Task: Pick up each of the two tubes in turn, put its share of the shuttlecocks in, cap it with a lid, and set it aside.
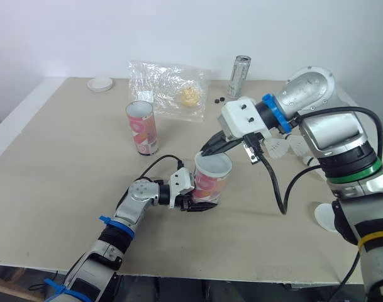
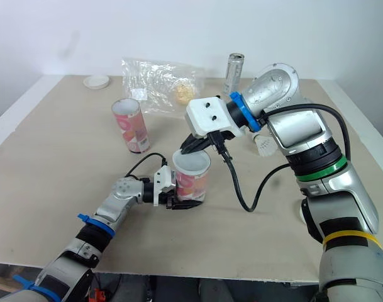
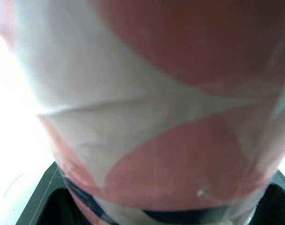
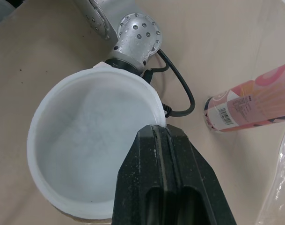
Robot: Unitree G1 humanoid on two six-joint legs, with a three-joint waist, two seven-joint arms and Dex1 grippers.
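Pink-and-white cardboard tube (image 1: 210, 181) stands upright on the beige counter (image 1: 65, 138), mouth open, and we clamp its lower side in our left jaws. Our right jaws, pressed together, hang at its rim over the opening. A second such tube (image 1: 143, 129) stands well apart.
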